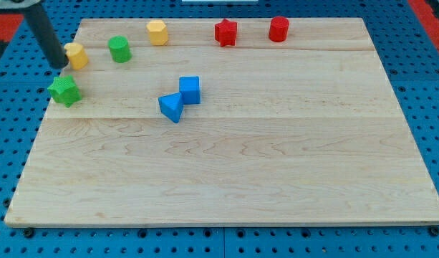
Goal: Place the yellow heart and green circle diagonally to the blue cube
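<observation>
- Camera view, support: pale wooden table (226, 179), rectangular, laid over a blue perforated base.
- Camera view, tool: straight dark rod entering from the view's top left; my tip (59, 66) rests at the left side of the yellow heart-shaped block (76, 55), touching it or just beside it. There is no hand on this arm, so no opening or closing state applies.
- Camera view, task blocks: yellow heart near the table's top-left corner; green round block (119, 49) just to its right, apart from it; blue cube (190, 89) towards the middle, well apart from both.
- Camera view, other blocks: blue triangular block (171, 107) touching the cube's lower-left side; green star-shaped block (64, 91) below my tip; yellow hexagonal block (157, 32), red star-shaped block (225, 32) and red round block (278, 29) along the top edge.
- Step in hand, as judged: pushing the heart rightward and downward towards a corner of the cube. Keep the push line through the heart's centre so it does not spin off, steer clear of the green round block, and stop short of nudging the cube.
</observation>
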